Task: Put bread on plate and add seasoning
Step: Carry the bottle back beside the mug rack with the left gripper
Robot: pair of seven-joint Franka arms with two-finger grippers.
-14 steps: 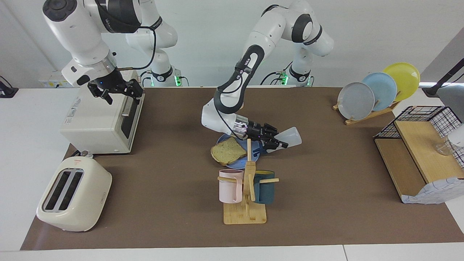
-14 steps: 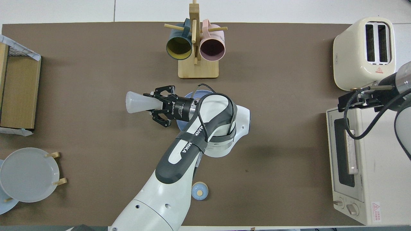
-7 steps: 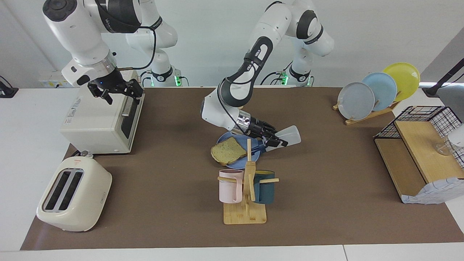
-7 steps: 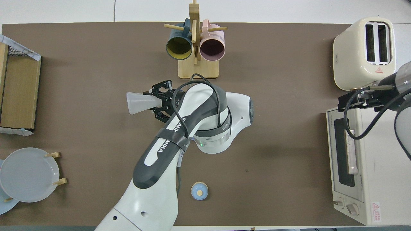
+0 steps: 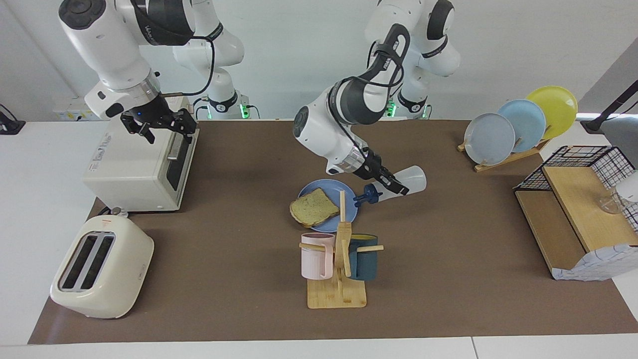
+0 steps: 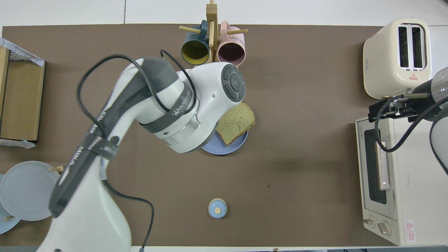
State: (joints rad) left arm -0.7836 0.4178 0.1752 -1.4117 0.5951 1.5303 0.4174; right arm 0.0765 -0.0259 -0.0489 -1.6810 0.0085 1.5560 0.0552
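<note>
Seasoning bottle point(image 5: 398, 183): clamped in my left gripper point(image 5: 388, 182), held up, tilted, long axis sloping cap-down toward the plate point(image 5: 319, 188). Bread point(image 5: 313, 206) on that plate, past the cap and lower. Right gripper point(image 5: 160, 123): fingers apart, waiting over the toaster oven point(image 5: 134, 167).

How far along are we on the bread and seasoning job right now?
Done: the bread lies on the plate. In hand: the left gripper is shut on the seasoning, tilted cap-down beside the plate's rim, cap not over the slice. Left: put the seasoning down and let go. The right gripper waits open over the toaster oven.
</note>
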